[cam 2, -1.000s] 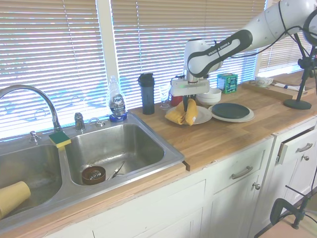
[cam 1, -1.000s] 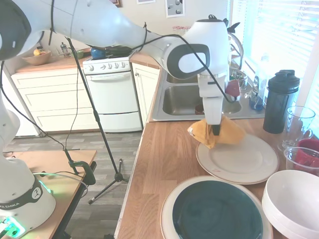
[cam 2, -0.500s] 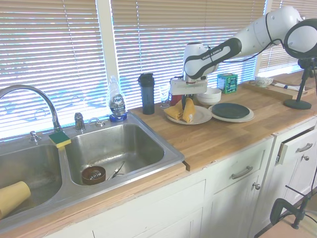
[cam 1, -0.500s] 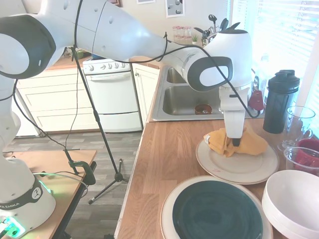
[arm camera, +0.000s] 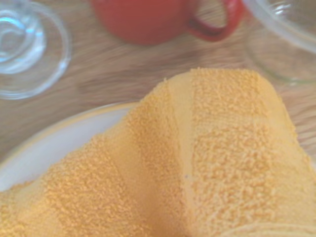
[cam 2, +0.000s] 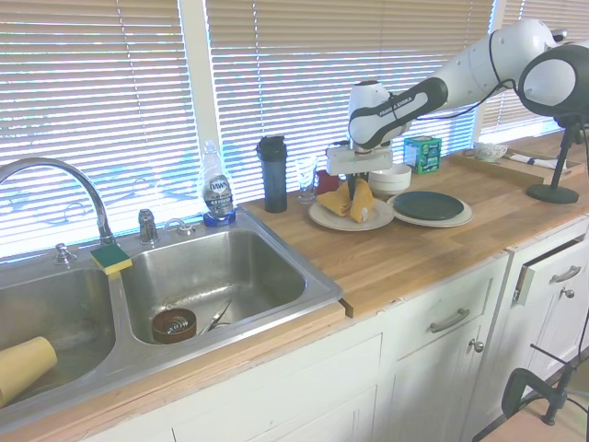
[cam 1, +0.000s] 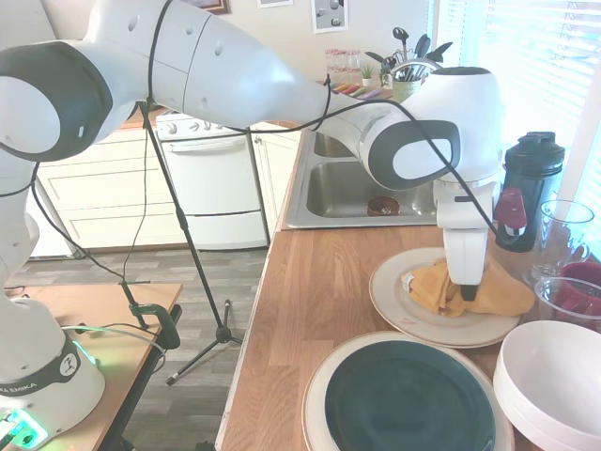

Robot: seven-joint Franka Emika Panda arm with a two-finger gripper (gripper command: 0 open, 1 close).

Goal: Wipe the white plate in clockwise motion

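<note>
The white plate (cam 1: 413,319) lies on the worktop (cam 1: 319,291) directly under the tool (cam 1: 467,289), which points straight down, clamped on a crumpled orange cloth (cam 1: 479,293) pressed onto the plate. Just beside it sits a teal-centred plate (cam 1: 408,399).

Bright daylight through window blinds (cam 2: 276,83), glare overexposed; exterior views sharp (wide-angle edge bending); wrist view soft, blurred.
</note>
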